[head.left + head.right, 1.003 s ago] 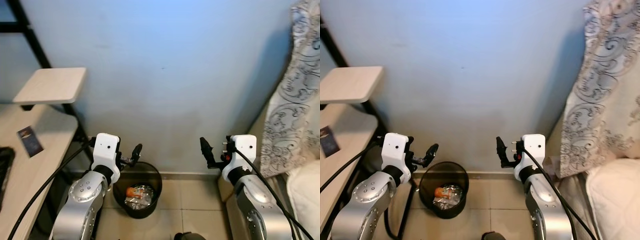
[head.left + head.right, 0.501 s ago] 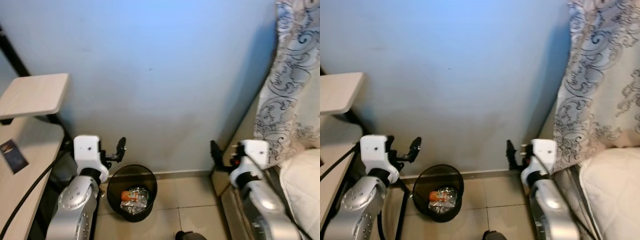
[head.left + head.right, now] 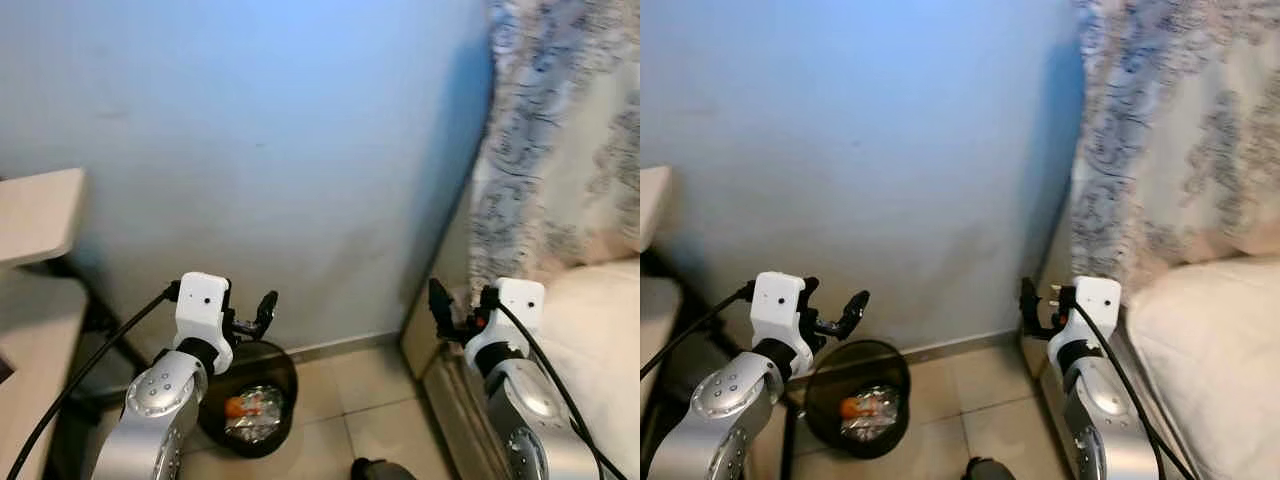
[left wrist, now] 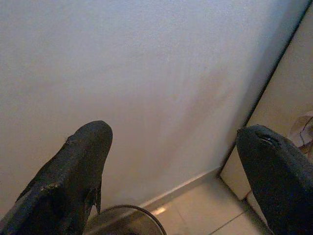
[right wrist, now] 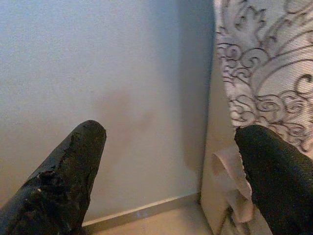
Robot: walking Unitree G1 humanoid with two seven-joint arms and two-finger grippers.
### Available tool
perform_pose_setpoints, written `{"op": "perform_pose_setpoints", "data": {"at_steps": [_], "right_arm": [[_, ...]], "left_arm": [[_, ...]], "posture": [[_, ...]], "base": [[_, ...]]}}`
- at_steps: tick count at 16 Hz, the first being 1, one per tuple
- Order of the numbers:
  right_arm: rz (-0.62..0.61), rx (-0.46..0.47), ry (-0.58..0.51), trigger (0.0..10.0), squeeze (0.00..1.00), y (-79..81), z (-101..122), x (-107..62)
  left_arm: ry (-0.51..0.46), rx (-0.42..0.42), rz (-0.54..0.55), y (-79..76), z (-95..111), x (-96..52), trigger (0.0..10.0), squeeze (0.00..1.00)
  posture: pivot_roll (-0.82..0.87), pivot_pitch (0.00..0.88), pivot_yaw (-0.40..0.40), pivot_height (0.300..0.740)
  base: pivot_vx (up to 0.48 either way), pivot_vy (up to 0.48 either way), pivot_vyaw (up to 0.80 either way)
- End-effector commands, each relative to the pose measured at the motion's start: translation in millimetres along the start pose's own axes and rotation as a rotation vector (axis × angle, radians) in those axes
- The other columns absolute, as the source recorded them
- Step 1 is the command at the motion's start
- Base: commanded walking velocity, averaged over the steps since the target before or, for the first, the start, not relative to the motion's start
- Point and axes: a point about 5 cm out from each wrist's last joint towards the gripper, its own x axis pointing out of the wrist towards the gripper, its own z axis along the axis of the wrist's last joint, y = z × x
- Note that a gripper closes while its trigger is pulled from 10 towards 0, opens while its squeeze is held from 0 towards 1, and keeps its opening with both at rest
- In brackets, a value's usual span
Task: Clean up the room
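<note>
Shifted rightward, our view now takes in more patterned curtain (image 3: 560, 140). Black waste bin (image 3: 250, 398), holding wrappers, sits against blue wall (image 3: 270, 150). Left gripper (image 3: 262, 312) above bin, released, empty; right gripper (image 3: 440, 305) beside curtain, likewise released.

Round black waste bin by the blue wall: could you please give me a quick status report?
Left gripper open above the round black waste bin, trash inside. Right gripper open, empty, near the patterned white curtain. Nothing blocking.
</note>
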Motion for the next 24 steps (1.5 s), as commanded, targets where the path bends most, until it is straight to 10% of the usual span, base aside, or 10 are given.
{"op": "perform_pose_setpoints", "data": {"at_steps": [1,24], "right_arm": [[0.016,-0.019,-0.023,10.0,0.0,2.9,4.5,-0.4],[-0.076,-0.026,-0.034,10.0,0.0,1.2,0.2,3.2]], "left_arm": [[0.0,0.034,0.022,4.5,-0.2,0.9,10.0,0.0],[-0.062,0.074,0.066,21.0,11.7,4.6,10.0,0.0]], "posture": [[-0.05,0.0,0.029,0.74],[-0.01,0.0,0.011,0.74]], "base": [[0.0,0.0,-0.75],[0.0,0.0,-0.75]]}}
